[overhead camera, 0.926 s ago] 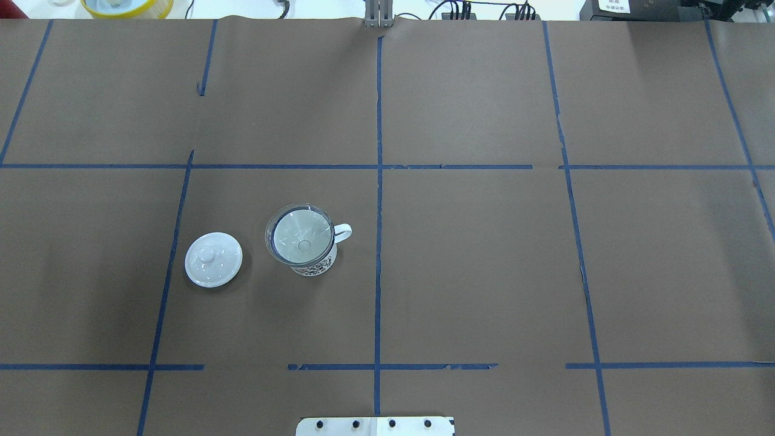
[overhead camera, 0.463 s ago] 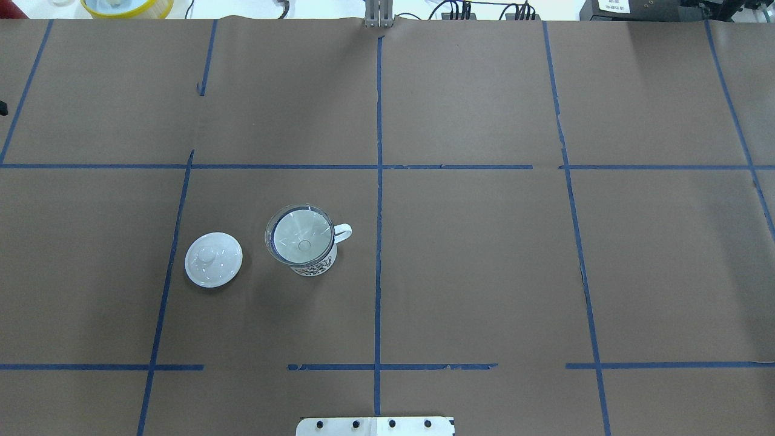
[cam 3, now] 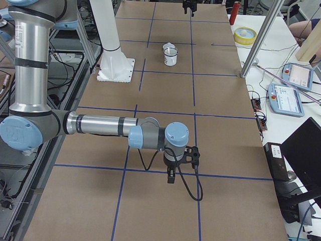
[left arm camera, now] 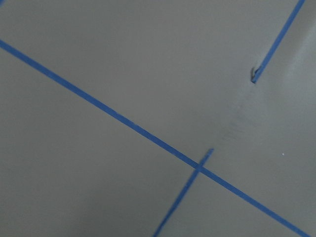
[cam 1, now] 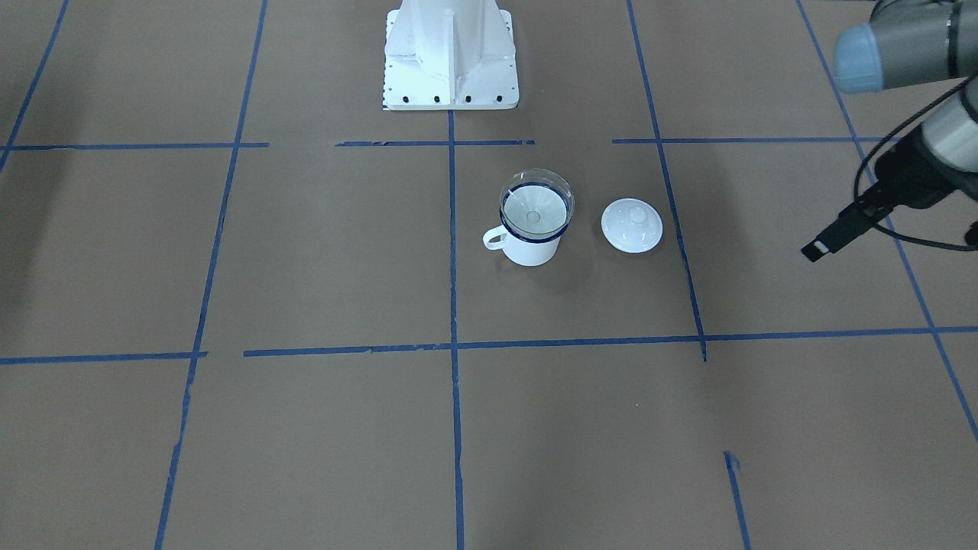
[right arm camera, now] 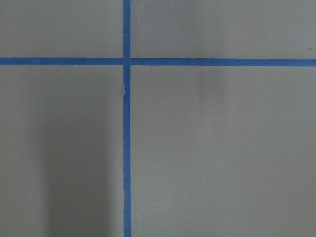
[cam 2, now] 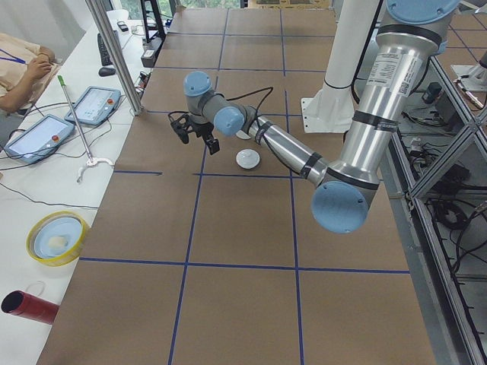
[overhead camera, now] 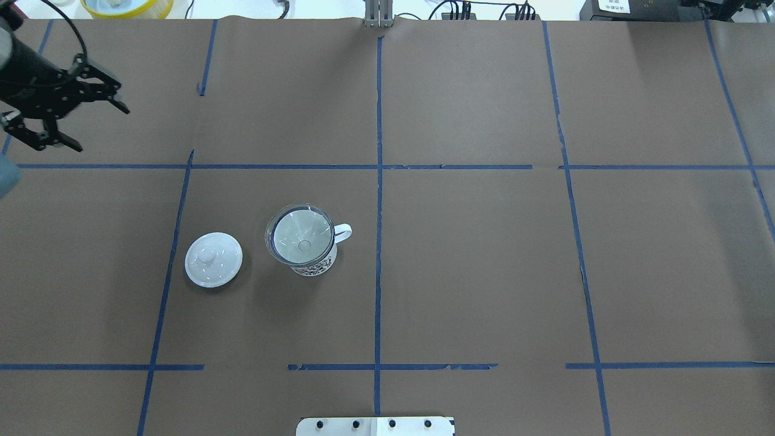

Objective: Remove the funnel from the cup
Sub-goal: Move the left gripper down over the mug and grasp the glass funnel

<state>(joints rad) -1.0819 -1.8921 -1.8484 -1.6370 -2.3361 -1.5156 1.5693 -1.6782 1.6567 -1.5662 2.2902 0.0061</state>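
Fingers of the left gripper [overhead camera: 103,129] stood wide apart and empty over the table [overhead camera: 484,272], well apart from the cup [overhead camera: 315,265]; the funnel [overhead camera: 301,236] sat in the cup, a white lid [overhead camera: 213,259] just beside; the right gripper [cam 3: 170,176], well above the table, was open.

Here's how it sits from my end: the funnel [overhead camera: 301,235] is in the cup [overhead camera: 315,265]. The cup stands on the table [overhead camera: 484,272] a bit left of the middle tape line [overhead camera: 379,200], roughly midway between near and far. Its handle sticks out to the right. The lid [overhead camera: 213,259] lies flat just left of the cup, close but not touching. The left gripper [overhead camera: 103,130] hangs way out at the far left, well apart from both.
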